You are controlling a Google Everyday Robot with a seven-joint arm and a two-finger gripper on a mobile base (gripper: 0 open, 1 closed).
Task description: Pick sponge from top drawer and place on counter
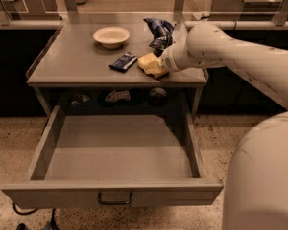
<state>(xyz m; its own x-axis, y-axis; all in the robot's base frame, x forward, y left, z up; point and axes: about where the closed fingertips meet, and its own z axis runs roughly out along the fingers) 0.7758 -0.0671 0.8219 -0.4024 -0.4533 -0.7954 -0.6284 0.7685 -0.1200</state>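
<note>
The pale-yellow sponge is at the front right of the grey-brown counter, low over or on its surface. My gripper is at the end of the white arm that reaches in from the right, and it is shut on the sponge's right side. The arm's wrist hides most of the gripper. The top drawer stands pulled out wide below the counter. Its flat grey bottom is bare, and its dark handle shows on the front.
A cream round bowl stands at the counter's back middle. A dark flat packet lies just left of the sponge. A blue crumpled bag is behind the gripper. Small objects lie on the dark shelf under the counter. My white base fills the lower right.
</note>
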